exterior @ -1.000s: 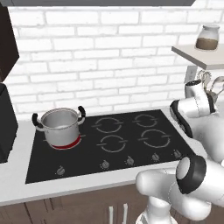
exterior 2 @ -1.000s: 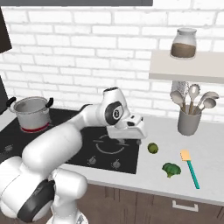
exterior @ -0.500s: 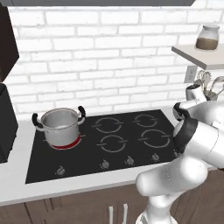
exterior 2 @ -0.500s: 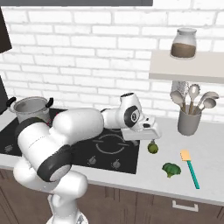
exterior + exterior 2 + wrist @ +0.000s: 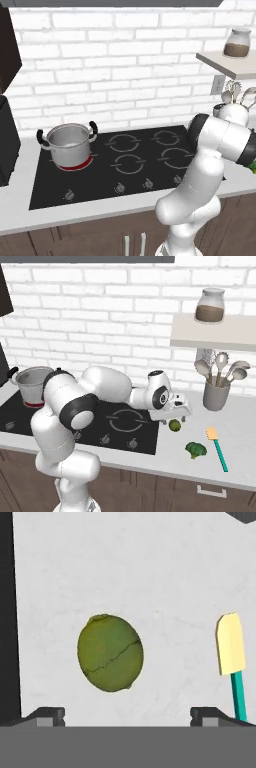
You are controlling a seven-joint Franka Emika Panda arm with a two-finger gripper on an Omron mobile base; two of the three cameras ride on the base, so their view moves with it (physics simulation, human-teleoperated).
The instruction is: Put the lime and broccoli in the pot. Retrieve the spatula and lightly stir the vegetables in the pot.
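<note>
Your gripper (image 5: pixel 127 714) hangs directly over lime (image 5: pixel 110 653), fingers spread wide, lime between fingertips, nearer one side, untouched. Lime lies on counter (image 5: pixel 165 577) beside spatula (image 5: pixel 231 654), well apart from pot (image 5: pixel 33 385).

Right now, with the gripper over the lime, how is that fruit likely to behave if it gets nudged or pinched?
The lime is rounded and lies loose on the flat counter, so a nudge would probably roll it. Its smooth curved skin may slip from an off-centre pinch. The gripper stands open with the fruit left of middle, so one finger may touch first.
</note>
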